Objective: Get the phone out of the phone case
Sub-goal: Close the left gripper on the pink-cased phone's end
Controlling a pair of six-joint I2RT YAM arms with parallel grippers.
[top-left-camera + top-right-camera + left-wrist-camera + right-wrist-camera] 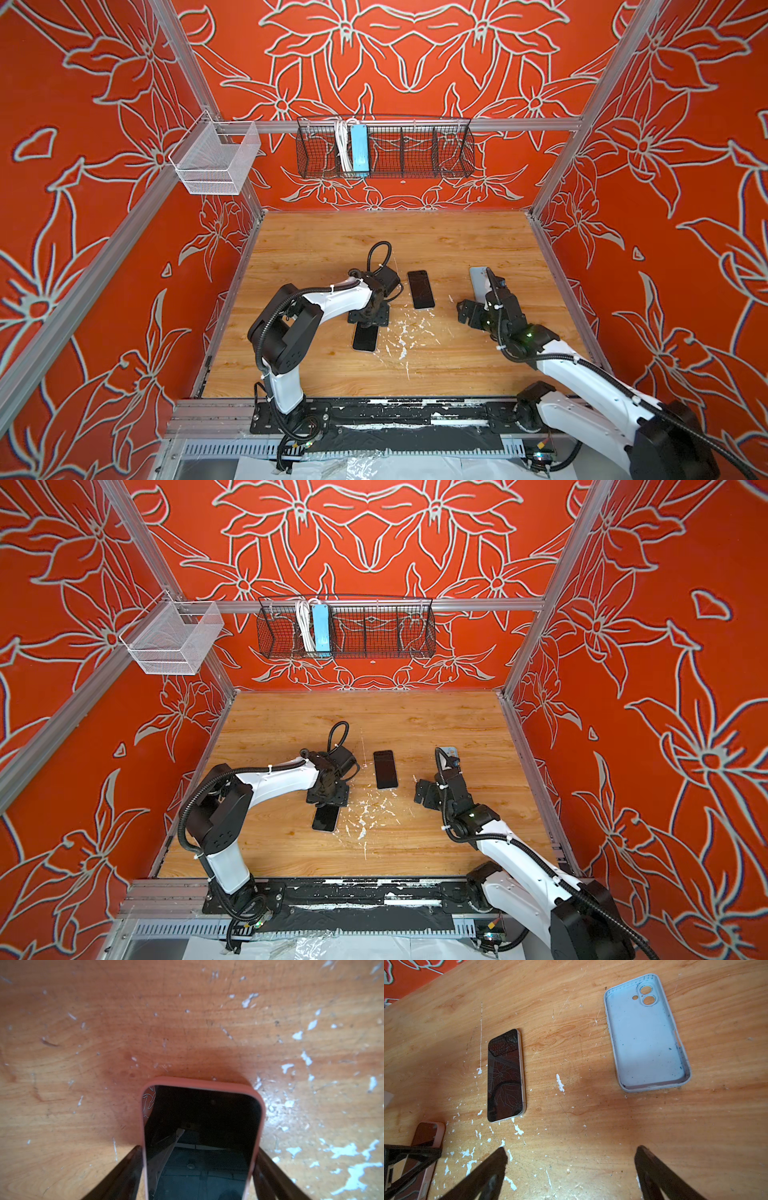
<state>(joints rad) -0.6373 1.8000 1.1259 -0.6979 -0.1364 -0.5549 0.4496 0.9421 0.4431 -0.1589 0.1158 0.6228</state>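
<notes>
Wooden table carries everything. Two arms: left arm bent over the near centre, right arm reaching in from the near right. Two baskets on the back rail, black wire basket and white mesh basket, both out of the work. Two phones, two cases. Cased phone lies flat, screen up, inside its pink case, beneath the left end effector. Its fingers flank the case's long sides, close against them; whether they actually squeeze, I cannot tell. Looks placed to pin the case for prying. Bare phone lies screen up mid-table. Empty pale case sits well apart, hollow side up: probably a finished pair, set clear. Right end effector hovers spread wide, pinching nothing, over bare wood between those two, likely free to assist. White flecks are scattered about, too many to count.
</notes>
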